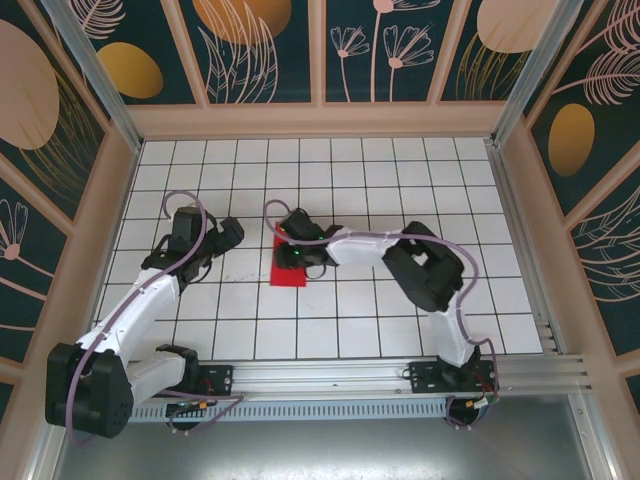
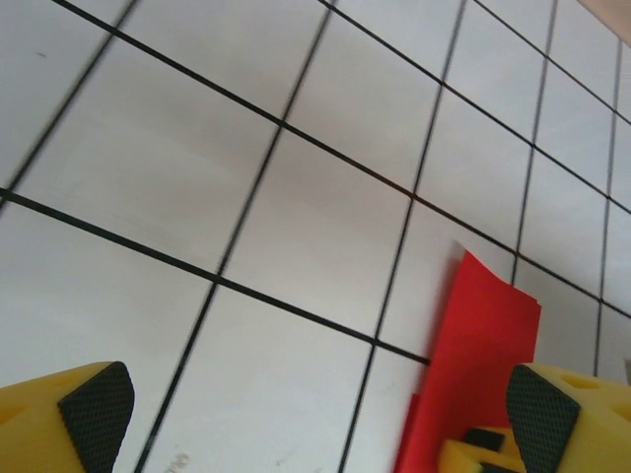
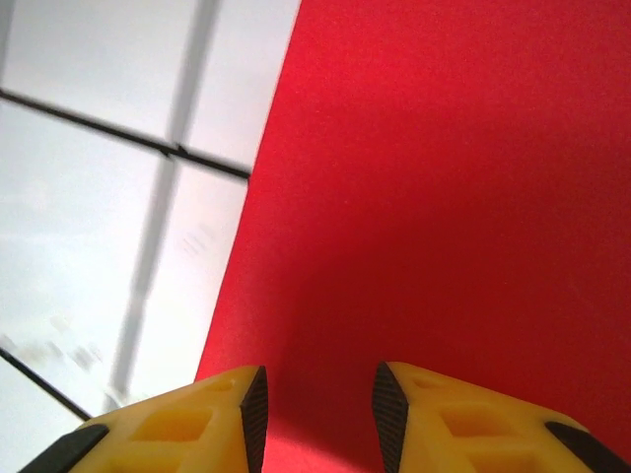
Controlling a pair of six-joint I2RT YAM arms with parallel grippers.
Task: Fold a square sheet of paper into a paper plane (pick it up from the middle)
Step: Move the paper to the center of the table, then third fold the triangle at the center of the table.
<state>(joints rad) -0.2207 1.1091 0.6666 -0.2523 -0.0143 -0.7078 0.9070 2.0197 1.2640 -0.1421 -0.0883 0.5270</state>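
Note:
The square sheet of paper (image 1: 285,273) is bright red and lies on the white grid table near the middle, its far part hidden under my right gripper (image 1: 291,256). In the right wrist view the paper (image 3: 444,197) spreads flat below my right gripper (image 3: 317,414), whose jaws stand apart with bare red paper in the gap. My left gripper (image 1: 231,232) hovers about one cell to the left of the sheet. In the left wrist view it (image 2: 318,419) is wide open over bare tiles, with the paper (image 2: 483,345) beside its right finger.
The white table with black grid lines (image 1: 400,180) is boxed in by patterned walls (image 1: 320,50) at the back and sides. A metal rail (image 1: 350,378) carrying the arm bases runs along the near edge.

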